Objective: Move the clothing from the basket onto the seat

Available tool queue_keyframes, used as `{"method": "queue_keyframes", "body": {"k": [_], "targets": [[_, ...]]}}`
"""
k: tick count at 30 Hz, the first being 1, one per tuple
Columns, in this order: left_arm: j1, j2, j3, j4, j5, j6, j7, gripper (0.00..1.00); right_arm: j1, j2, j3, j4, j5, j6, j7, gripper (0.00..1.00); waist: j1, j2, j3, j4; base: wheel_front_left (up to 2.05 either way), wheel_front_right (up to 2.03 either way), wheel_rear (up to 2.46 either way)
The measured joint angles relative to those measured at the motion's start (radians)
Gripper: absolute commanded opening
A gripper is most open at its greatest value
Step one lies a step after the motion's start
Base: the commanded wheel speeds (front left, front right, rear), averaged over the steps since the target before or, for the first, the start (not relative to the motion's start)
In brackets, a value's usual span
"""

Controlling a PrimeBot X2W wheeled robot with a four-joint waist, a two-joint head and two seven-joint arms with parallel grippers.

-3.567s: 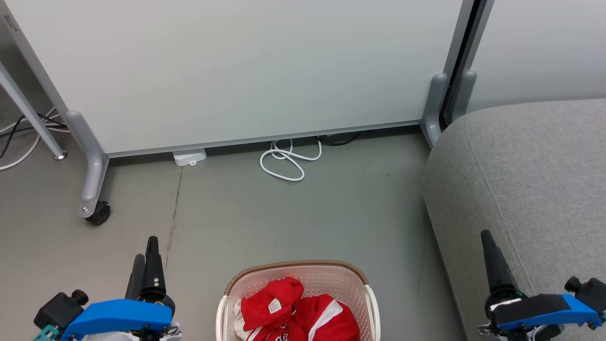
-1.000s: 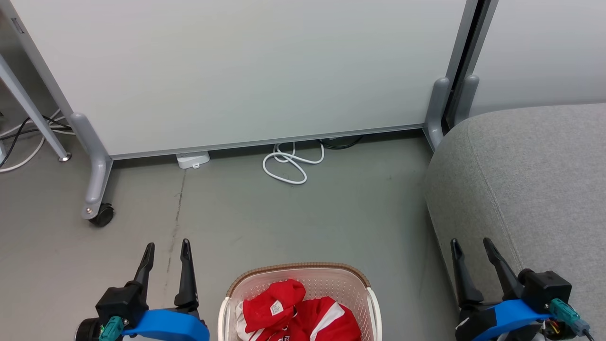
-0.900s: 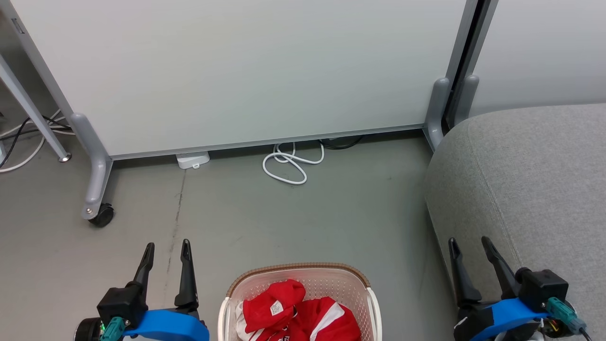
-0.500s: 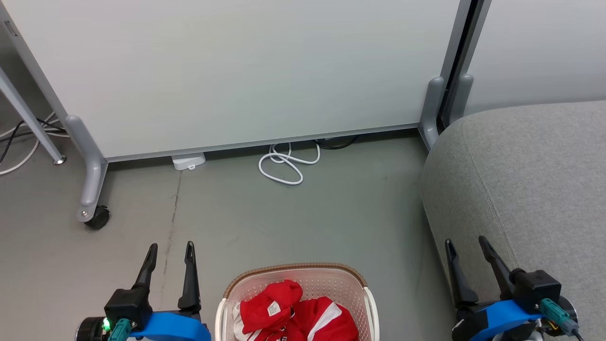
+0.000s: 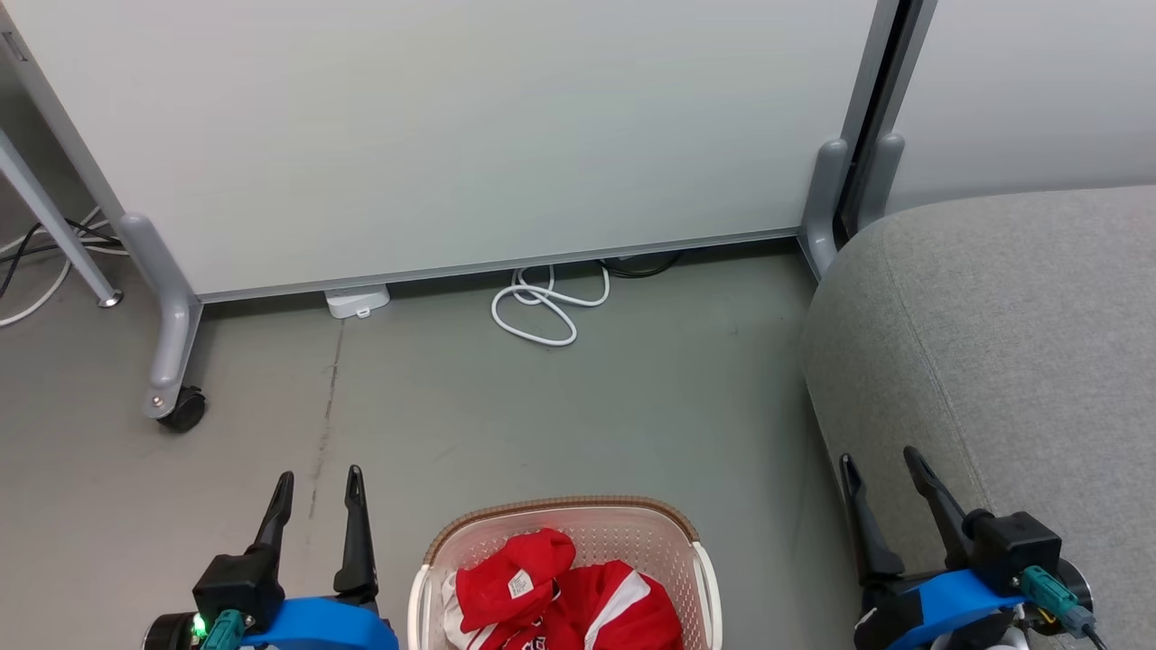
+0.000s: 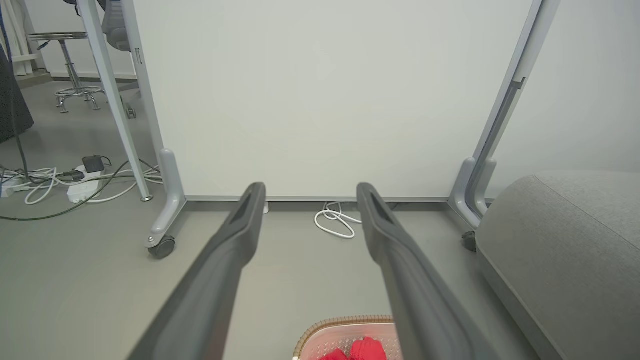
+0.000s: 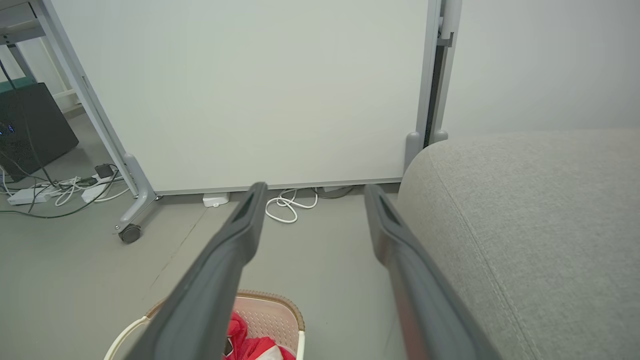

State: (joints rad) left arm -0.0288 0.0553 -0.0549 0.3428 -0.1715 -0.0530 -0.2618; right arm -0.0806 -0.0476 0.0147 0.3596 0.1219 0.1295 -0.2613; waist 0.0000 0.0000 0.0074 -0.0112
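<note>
The cream basket (image 5: 567, 513) with a brown rim stands on the floor at the bottom centre of the head view, holding red clothing (image 5: 542, 591) with white trim. The basket (image 6: 325, 325) and clothing (image 6: 367, 348) also peek in at the bottom of the left wrist view, and the basket (image 7: 280, 310) with clothing (image 7: 250, 345) in the right wrist view. The grey seat (image 5: 1011, 343) fills the right side. My left gripper (image 5: 318, 482) is open, left of the basket. My right gripper (image 5: 879, 459) is open beside the seat's front corner. Neither holds anything.
A white partition panel (image 5: 452, 135) on grey castor legs (image 5: 172, 361) stands ahead. A coiled white cable (image 5: 542, 311) and a white adapter (image 5: 357, 300) lie at its base. More cables (image 6: 60, 182) and a stool (image 6: 70, 65) sit far left.
The camera has shifted slightly, moving the whole picture. Since the earliest frame both grippers have turned so their two fingers show spread; over the last second they stay open and hardly move.
</note>
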Motion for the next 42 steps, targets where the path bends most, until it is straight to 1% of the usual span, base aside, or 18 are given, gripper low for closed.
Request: {"method": "queue_keyframes", "body": {"k": [1, 6, 10, 15, 18, 22, 27, 36, 39, 42], "targets": [[0.0, 0.0, 0.0, 0.0, 0.0, 0.0, 0.0, 1.0, 0.0, 0.0, 0.0, 0.0, 0.0, 0.0, 0.0, 1.0, 0.0, 0.0, 0.0, 0.0, 0.0, 0.0, 0.0], [-0.035, -0.002, -0.011, 0.087, -0.021, -0.002, -0.001, 1.0, -0.024, 0.0, 0.041, -0.015, 0.0, 0.0, 0.0, 1.0, 0.0, 0.0, 0.033, -0.031, 0.0, 0.0, 0.0], [-0.09, -0.002, -0.029, 0.175, -0.023, -0.018, -0.001, 1.0, -0.051, -0.001, 0.07, -0.035, -0.003, 0.0, 0.001, 1.0, 0.0, 0.0, 0.085, -0.057, 0.0, 0.0, 0.0], [-0.161, 0.002, -0.046, 0.282, -0.025, -0.033, -0.001, 1.0, -0.096, -0.001, 0.112, -0.05, 0.001, 0.0, 0.003, 1.0, 0.0, 0.0, 0.169, -0.1, 0.0, 0.0, 0.0], [-0.208, 0.015, -0.063, 0.354, -0.016, -0.041, -0.001, 1.0, -0.128, -0.001, 0.132, -0.06, 0.006, 0.0, 0.003, 1.0, 0.0001, 0.0, 0.225, -0.128, 0.0, 0.0, 0.0], [-0.288, 0.025, -0.104, 0.45, 0.008, -0.054, -0.001, 1.0, -0.152, -0.001, 0.143, -0.067, 0.016, 0.0, 0.002, 1.0, 0.0001, 0.0, 0.309, -0.16, 0.0, 0.0, 0.0], [-0.369, 0.04, -0.127, 0.532, 0.027, -0.059, -0.001, 1.0, -0.178, -0.002, 0.151, -0.079, 0.041, 0.001, 0.0, 1.0, 0.0002, 0.0, 0.415, -0.2, 0.0, 0.0, 0.0], [-0.494, 0.078, -0.159, 0.7, 0.064, -0.046, -0.001, 1.0, -0.188, -0.002, 0.153, -0.127, 0.093, 0.001, -0.001, 1.0, 0.0002, 0.0, 0.594, -0.268, 0.0, 0.0, 0.0], [-0.534, 0.091, -0.172, 0.749, 0.074, -0.043, 0.016, 1.0, -0.189, -0.002, 0.157, -0.143, 0.109, 0.001, -0.001, 1.0, 0.0003, 0.0, 0.642, -0.287, 0.0, 0.0, 0.0], [-0.566, 0.106, -0.178, 0.794, 0.086, 0.0, 0.039, 1.0, -0.194, -0.002, 0.163, -0.156, 0.126, 0.001, -0.001, 1.0, 0.0003, 0.0, 0.682, -0.306, 0.0, 0.0, 0.0]]}}
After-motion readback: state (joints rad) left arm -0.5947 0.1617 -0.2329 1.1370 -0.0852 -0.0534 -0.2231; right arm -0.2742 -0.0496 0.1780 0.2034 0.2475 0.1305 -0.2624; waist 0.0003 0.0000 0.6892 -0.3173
